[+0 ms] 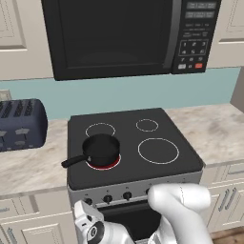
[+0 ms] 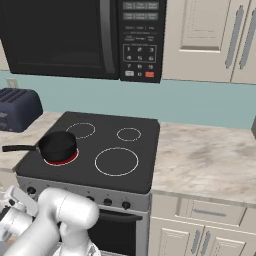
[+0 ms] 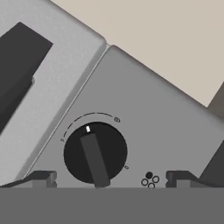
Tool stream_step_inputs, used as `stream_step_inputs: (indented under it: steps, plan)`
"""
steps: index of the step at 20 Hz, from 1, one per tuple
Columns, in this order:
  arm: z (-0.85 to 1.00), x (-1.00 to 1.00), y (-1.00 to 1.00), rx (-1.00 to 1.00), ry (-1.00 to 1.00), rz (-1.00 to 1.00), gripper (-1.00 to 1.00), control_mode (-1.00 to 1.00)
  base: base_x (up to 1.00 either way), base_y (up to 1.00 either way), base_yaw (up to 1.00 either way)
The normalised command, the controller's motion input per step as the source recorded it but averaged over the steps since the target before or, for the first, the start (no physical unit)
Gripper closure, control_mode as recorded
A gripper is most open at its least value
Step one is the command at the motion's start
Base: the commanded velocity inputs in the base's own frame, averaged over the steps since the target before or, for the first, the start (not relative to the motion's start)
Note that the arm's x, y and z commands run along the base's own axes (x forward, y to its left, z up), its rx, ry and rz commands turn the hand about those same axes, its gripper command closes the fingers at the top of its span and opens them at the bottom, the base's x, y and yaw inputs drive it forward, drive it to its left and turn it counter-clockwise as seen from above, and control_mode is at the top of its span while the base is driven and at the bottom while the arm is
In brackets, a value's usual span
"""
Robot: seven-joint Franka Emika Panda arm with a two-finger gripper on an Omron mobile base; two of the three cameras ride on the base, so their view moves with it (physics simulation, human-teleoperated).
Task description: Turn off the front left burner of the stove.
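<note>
The stove (image 1: 167,169) (image 2: 145,132) has a black glass top with four white rings. Its front left burner (image 1: 107,166) (image 2: 68,159) glows red under a black pan (image 1: 101,148) (image 2: 57,145) whose handle points left. In the hand view a black knob (image 3: 95,153) on the silver panel (image 3: 175,131) fills the centre, its white mark (image 3: 88,129) pointing up along a dial arc. My gripper (image 3: 109,179) is open, with one fingertip (image 3: 41,177) on each side of the knob and a gap to it. The hand sits low at the panel's left end (image 1: 88,228).
A dark blue toaster (image 1: 21,123) (image 2: 17,107) stands on the counter left of the stove. A black microwave (image 1: 119,33) (image 2: 75,35) hangs above it. Marbled counter (image 1: 214,128) (image 2: 210,155) runs to the right, over beige cabinets. More knobs (image 1: 107,198) (image 2: 107,202) line the panel.
</note>
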Motion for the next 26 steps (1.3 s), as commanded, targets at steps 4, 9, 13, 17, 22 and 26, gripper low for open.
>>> stream_step_inputs:
  steps: [4, 9, 13, 17, 22, 26]
  plan:
    - [-0.12, 0.08, 0.00, 0.00, 0.00, 0.00, -1.00, -1.00, 0.00, 0.00, 0.00]
    - [-0.19, 0.11, 0.00, 0.00, 0.00, 0.00, -1.00, -1.00, 0.00, 0.00, 0.00]
    - [-0.19, 0.05, 0.01, 0.00, 0.00, 0.00, -1.00, -1.00, 0.00, 0.00, 0.00]
    - [-0.13, 0.00, 0.08, 0.00, 0.00, 0.00, -1.00, -1.00, 0.00, 0.00, 0.00]
    - [-0.01, 0.00, 0.11, 0.00, 0.00, 0.00, -1.00, -1.00, 0.00, 0.00, 0.00]
    - [0.00, 0.00, 0.06, 0.00, 0.00, 0.00, -1.00, -1.00, 0.00, 0.00, 0.00]
